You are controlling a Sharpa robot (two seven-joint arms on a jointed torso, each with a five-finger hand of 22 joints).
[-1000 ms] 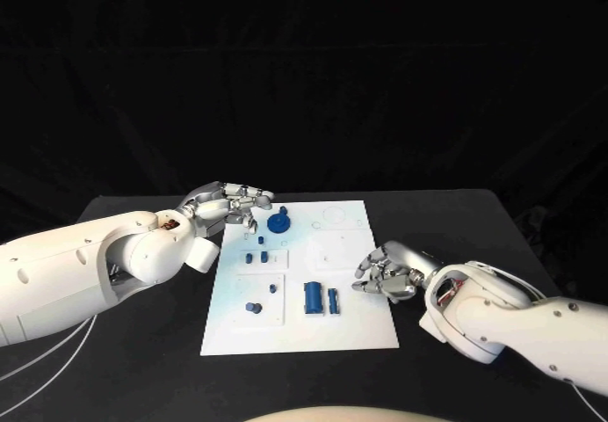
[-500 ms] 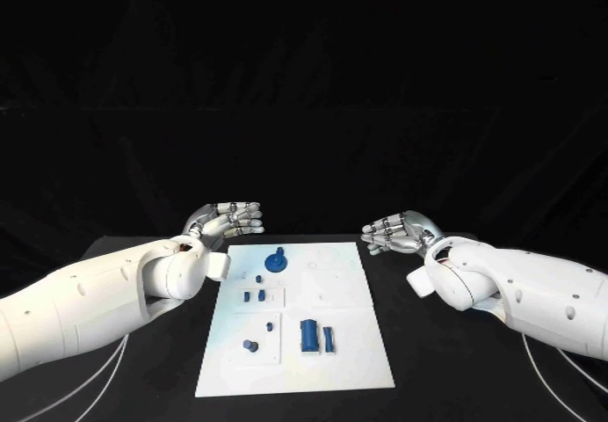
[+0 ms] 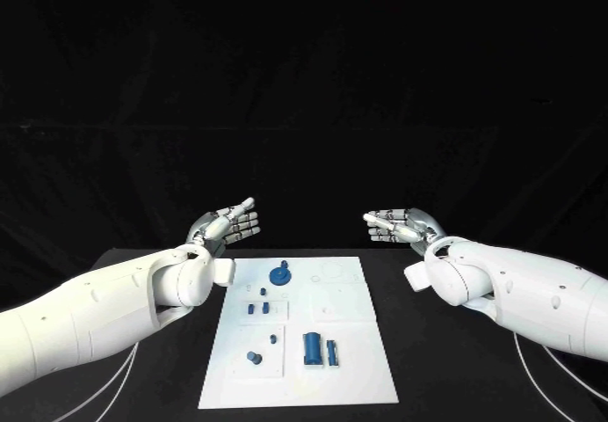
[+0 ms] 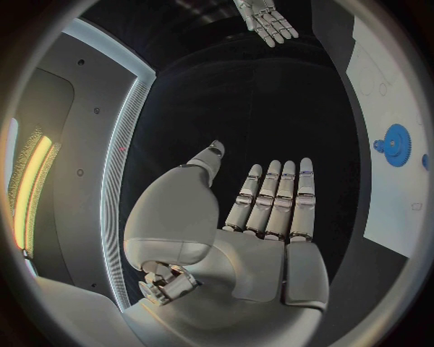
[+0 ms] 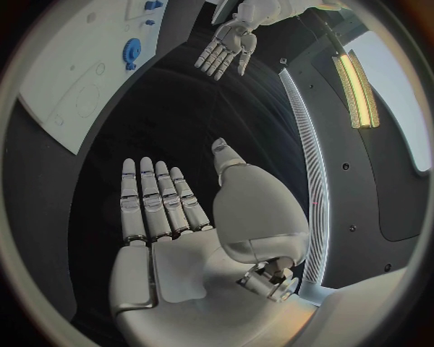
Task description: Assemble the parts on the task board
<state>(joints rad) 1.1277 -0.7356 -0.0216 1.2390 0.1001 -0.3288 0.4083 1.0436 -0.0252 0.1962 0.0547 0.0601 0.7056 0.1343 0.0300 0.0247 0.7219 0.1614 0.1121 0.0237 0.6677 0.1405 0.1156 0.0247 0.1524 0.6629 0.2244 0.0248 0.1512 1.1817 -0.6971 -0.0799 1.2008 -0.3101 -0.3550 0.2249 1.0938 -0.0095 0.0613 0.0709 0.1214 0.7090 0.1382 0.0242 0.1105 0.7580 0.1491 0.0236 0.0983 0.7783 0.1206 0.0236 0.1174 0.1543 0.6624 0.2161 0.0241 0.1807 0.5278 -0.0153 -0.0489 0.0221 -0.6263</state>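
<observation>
The white task board point(image 3: 342, 352) lies in the middle of the black table. On it are a blue gear point(image 3: 280, 276) near its far end, small blue pegs point(image 3: 257, 308) at mid left, a blue knob point(image 3: 254, 357) at near left, and two blue cylinders point(image 3: 313, 347) lying on their sides near the middle. My left hand point(image 3: 229, 223) is raised above the table's far left, fingers straight and apart, holding nothing. My right hand point(image 3: 395, 225) is raised at the far right, palm open, empty. The left wrist view shows the flat left hand point(image 4: 257, 210), the gear point(image 4: 394, 145) and the right hand point(image 4: 267, 18). The right wrist view shows the flat right hand point(image 5: 172, 210), the gear point(image 5: 132, 52) and the left hand point(image 5: 231, 40).
Black table point(image 3: 481, 387) surrounds the board on both sides. White arms point(image 3: 102, 308) come in low from each side of the board. Dark backdrop behind the table.
Both hands have moved away from over the board and opened: the left from near the gear, the right from beside the cylinders. The view has also tilted, shifting the board lower.
</observation>
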